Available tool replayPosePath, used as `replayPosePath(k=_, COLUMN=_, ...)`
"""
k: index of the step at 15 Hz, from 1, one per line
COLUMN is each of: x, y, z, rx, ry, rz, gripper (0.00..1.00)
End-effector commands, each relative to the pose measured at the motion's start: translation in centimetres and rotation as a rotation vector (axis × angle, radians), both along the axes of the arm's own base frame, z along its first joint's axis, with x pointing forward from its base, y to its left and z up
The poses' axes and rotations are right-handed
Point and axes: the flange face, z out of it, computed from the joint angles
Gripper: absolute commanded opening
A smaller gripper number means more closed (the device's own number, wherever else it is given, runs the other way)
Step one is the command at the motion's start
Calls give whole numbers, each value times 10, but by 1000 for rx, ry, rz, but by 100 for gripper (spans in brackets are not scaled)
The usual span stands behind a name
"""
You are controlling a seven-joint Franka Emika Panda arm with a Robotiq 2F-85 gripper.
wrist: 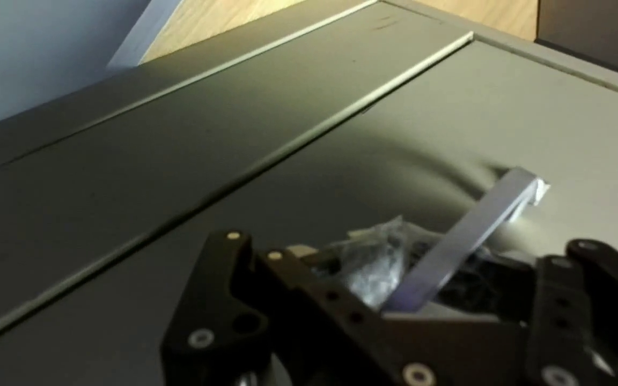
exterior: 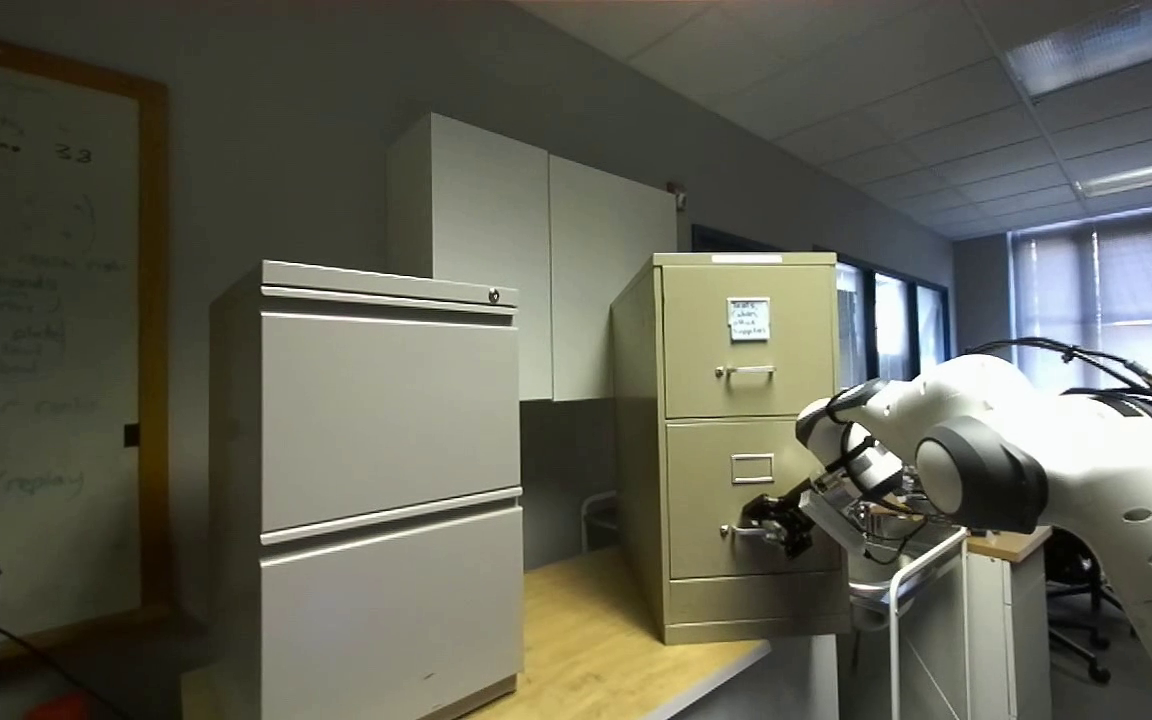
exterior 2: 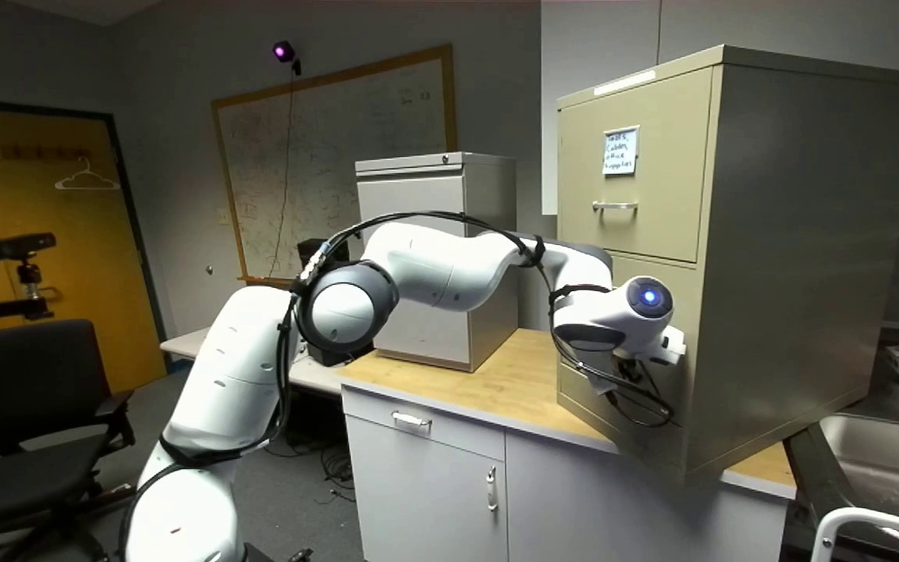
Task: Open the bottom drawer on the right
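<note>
The bottom drawer (exterior: 704, 510) is the plain tan lower front of the narrow tan filing cabinet, with an empty silver label frame. It is closed, flush with the cabinet. Its small silver pull (exterior: 742, 531) also shows in the wrist view (wrist: 467, 233), running diagonally between my fingers. My gripper (exterior: 774, 528) is at the pull, one finger on each side of it. In the wrist view my gripper (wrist: 431, 265) looks shut on the pull, with shiny tape on one fingertip against it. In an exterior view the arm's wrist (exterior 2: 613, 320) hides the fingers and most of the drawer.
The tan upper drawer with a white paper (exterior: 749, 319) sits above. A wide light-grey cabinet (exterior: 391, 420) stands beside it on the wooden counter (exterior: 576, 630). A sink (exterior 2: 886, 460) and a white rail (exterior: 926, 567) are close by.
</note>
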Motion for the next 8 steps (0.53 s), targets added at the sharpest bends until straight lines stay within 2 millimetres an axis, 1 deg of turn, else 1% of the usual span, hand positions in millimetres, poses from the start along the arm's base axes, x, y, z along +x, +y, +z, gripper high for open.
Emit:
replayPosePath(k=1, x=-12, y=52, z=-31, rx=-56, ry=134, rz=94, gripper=7)
replayPosePath(k=4, x=-15, y=61, z=-34, rx=-106, ry=140, rz=90, gripper=7)
replayPosePath(k=8, x=-21, y=68, z=-36, rx=-113, ry=101, rz=56, gripper=6)
